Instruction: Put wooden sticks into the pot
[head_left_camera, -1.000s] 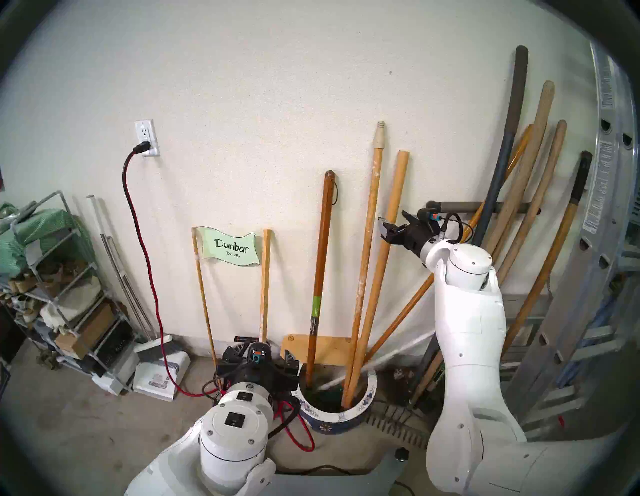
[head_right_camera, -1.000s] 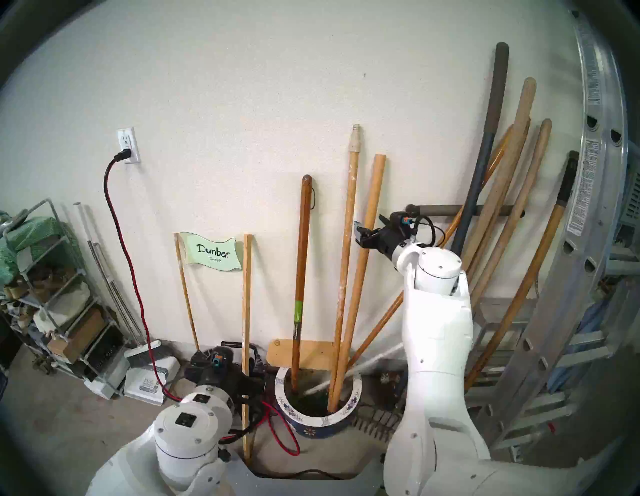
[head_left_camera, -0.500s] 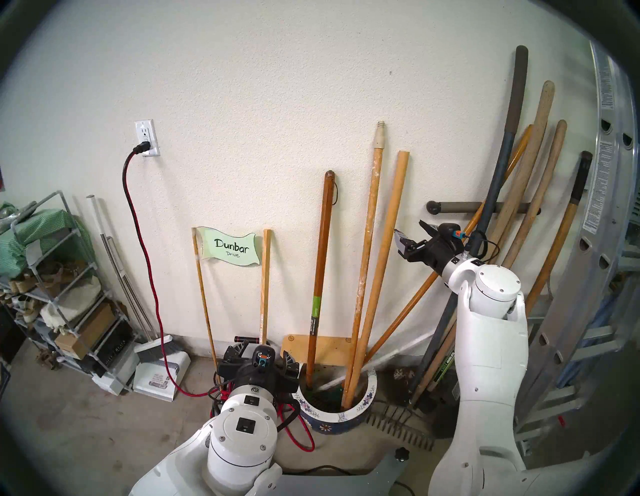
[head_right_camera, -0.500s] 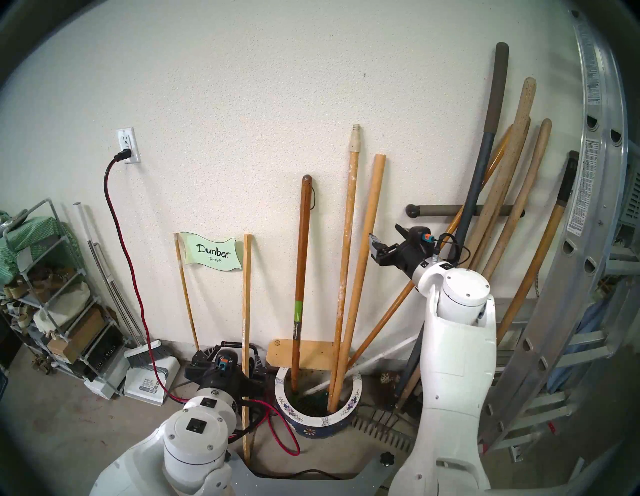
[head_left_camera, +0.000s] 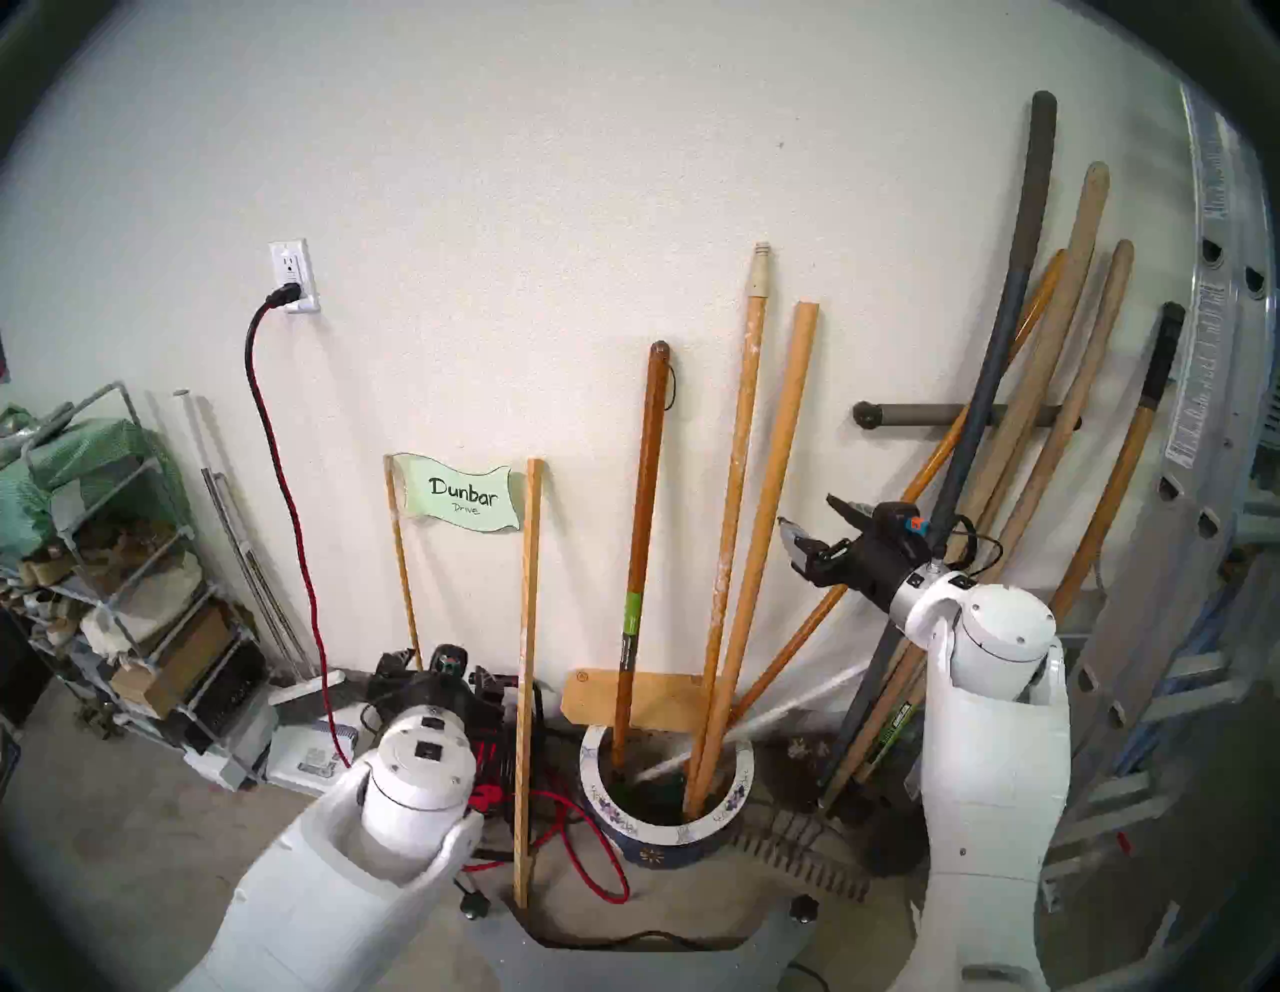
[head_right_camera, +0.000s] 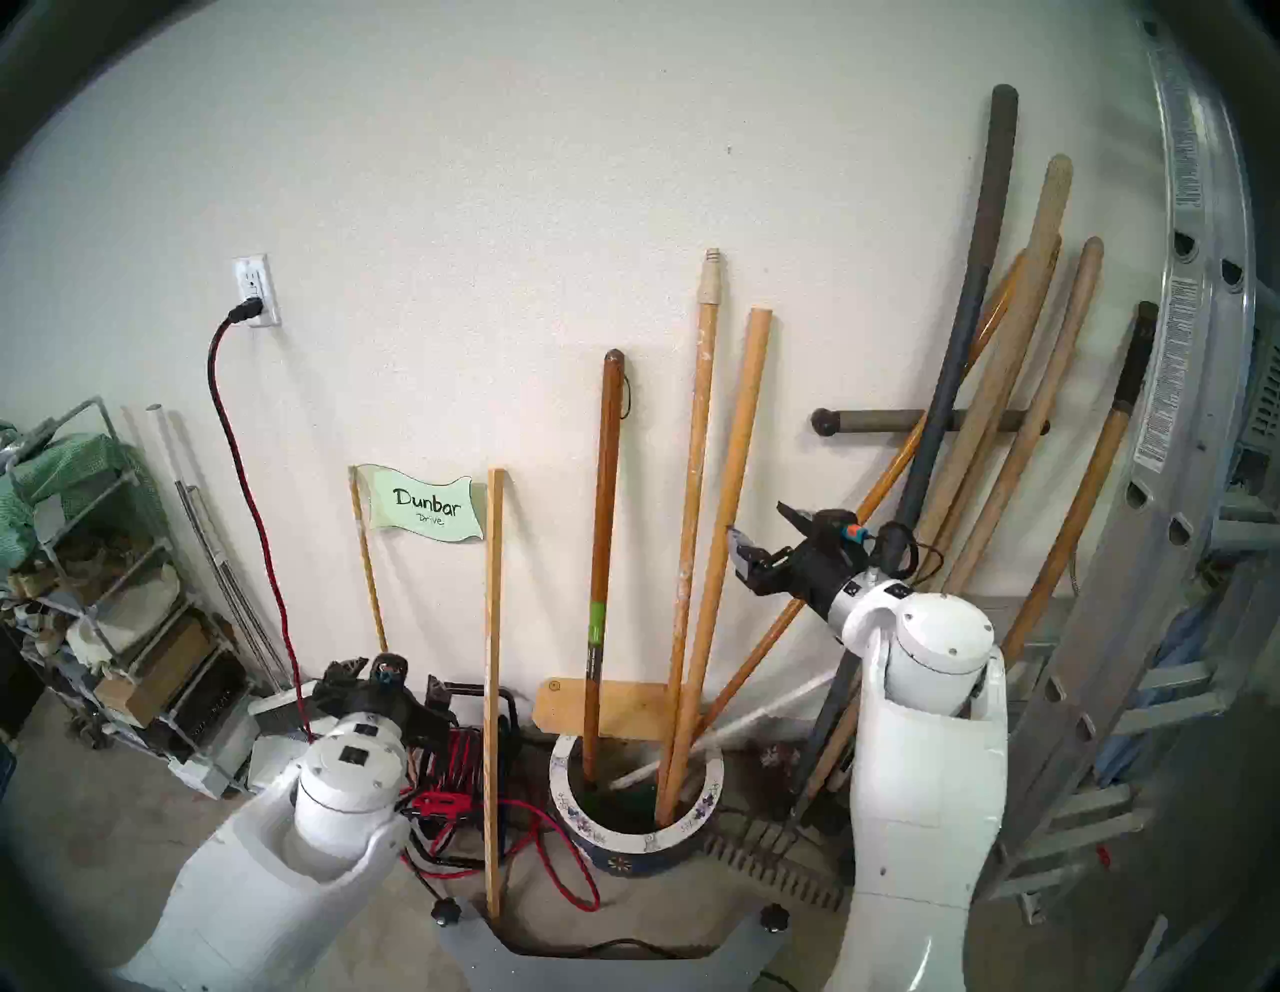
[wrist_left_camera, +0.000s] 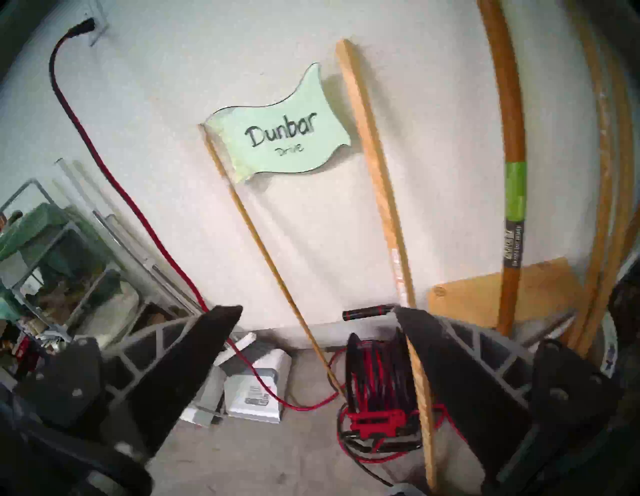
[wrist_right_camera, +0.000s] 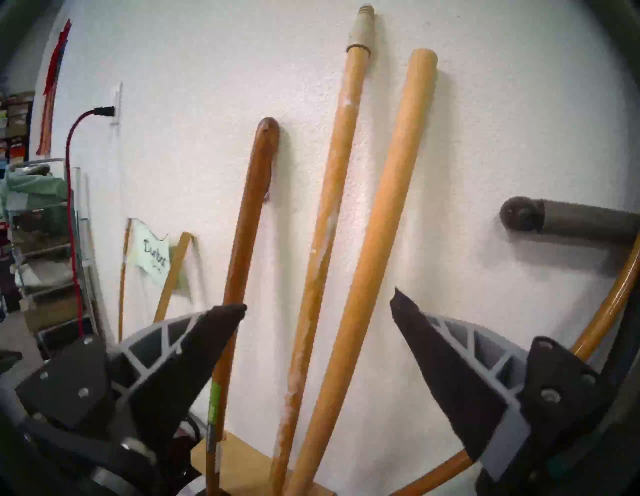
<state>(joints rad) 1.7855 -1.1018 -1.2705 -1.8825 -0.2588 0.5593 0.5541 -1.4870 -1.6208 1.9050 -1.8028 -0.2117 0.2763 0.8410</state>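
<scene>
Right jaws (wrist_right_camera: 318, 308), wide and empty: I see both long round tan wooden sticks rising through the gap between them, long axes near upright, leaning on the white wall beyond. The paint-flecked stick with the cream threaded tip (wrist_right_camera: 332, 173) lies toward the left fingertip; the plain flat-ended stick (wrist_right_camera: 384, 214) lies toward the right one, farther from the gap's middle. The head view shows these jaws (head_left_camera: 807, 537) standing just off that stick's (head_left_camera: 776, 485) right side, not touching.

What the wrist view cuts off, the head view supplies: both sticks' feet already stand inside the wide round blue-and-white ceramic pot (head_left_camera: 731, 807), beside a dark brown handle with a green label (head_left_camera: 641, 526). I judge the task all but done.

Left jaws (wrist_left_camera: 317, 311), also wide and empty, are well above the floor. A thin square-edged wooden stick (wrist_left_camera: 377, 180) passes against the right finger's inner side; contact is unclear. The pot lies off to their right, barely in that view.
</scene>
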